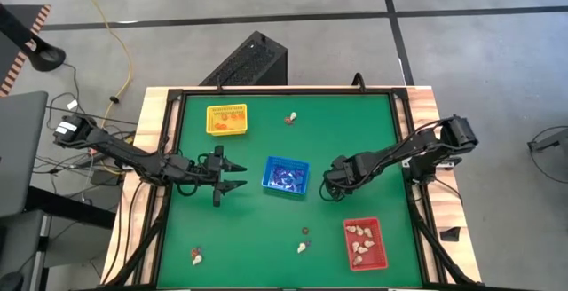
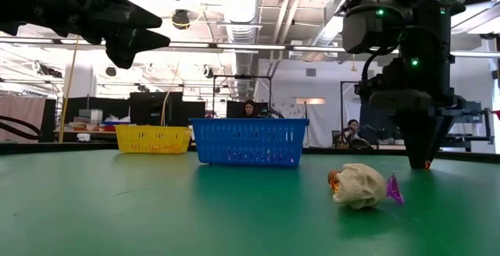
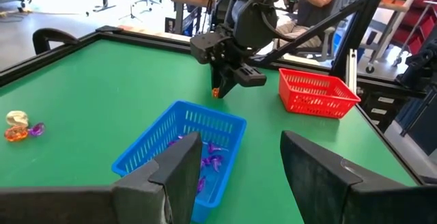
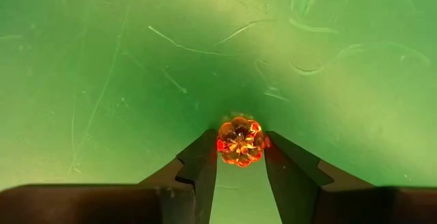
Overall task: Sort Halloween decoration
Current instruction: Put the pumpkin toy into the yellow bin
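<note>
The orange trinket (image 4: 240, 141) sits pinched between the two fingertips of the right tool (image 4: 239, 157), held just above the green counter (image 4: 102, 60), a little to the right of the blue tray (image 1: 286, 175). It looks like a faceted, translucent bead, knobbly rather than smooth. By its look it is hard, very light and somewhat slick, so the grip is only across its widest part, with little finger contact; a tilt or a bump could let it pop out. A firm, centred squeeze at mid-height is probably the safest hold, and it should take that without damage.

In the left wrist view the same trinket (image 3: 216, 93) shows as a small orange speck at the tip of the right tool (image 3: 225, 87), between the blue tray (image 3: 179, 152) and the red tray (image 3: 317, 93). The blue tray holds purple pieces, the red tray (image 1: 366, 243) cream ones, and the yellow tray (image 1: 226, 120), at the far left of the counter, orange ones, so that is likely where this one belongs.

The left tool (image 1: 232, 175) hangs wide and empty just left of the blue tray.

Loose trinkets lie on the counter: one near the far edge (image 1: 291, 118), a pair near the red tray (image 1: 303, 240) and one at the near left (image 1: 196, 255). The cream one (image 2: 359, 184) looks lumpier and may need a wider grip.
</note>
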Tool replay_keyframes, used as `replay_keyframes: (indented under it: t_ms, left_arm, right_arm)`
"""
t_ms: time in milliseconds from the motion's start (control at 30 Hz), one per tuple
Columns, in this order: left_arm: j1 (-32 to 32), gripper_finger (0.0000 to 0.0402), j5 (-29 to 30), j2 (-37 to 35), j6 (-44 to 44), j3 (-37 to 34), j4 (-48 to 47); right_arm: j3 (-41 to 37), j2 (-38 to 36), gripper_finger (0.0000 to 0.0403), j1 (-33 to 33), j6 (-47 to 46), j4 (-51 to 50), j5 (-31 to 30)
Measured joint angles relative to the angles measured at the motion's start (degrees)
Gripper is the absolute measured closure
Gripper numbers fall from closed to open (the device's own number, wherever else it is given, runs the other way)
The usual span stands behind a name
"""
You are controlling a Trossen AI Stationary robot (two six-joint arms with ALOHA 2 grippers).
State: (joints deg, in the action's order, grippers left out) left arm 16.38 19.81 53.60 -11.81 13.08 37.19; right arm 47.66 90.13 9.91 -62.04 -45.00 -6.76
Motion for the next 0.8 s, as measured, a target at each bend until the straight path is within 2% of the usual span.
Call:
replay_keyframes:
  t_ms: [167,400,567,667,800]
  left_arm:
    - [0.0,0.0211,0.02,0.0,0.0,0.0,0.01]
    - [0.0,0.0211,0.04,0.0,0.02,0.0,0.0]
    - [-0.02,0.0211,0.04,0.0,0.02,0.0,0.0]
    - [-0.01,0.0211,0.02,0.0,0.02,0.0,0.0]
    - [0.0,0.0211,0.02,0.0,0.0,0.0,0.0]
  right_arm:
    - [1.05,0.02,0.0263,0.47,0.19,-0.54,0.17]
    - [6.81,0.09,0.0263,2.31,1.34,-0.48,0.33]
    - [12.87,0.07,0.0263,3.22,3.96,0.24,-3.12]
    - [16.2,0.04,0.0263,3.29,7.22,3.29,-6.25]
    - [18.59,0.04,0.0263,2.7,14.56,13.22,-8.06]
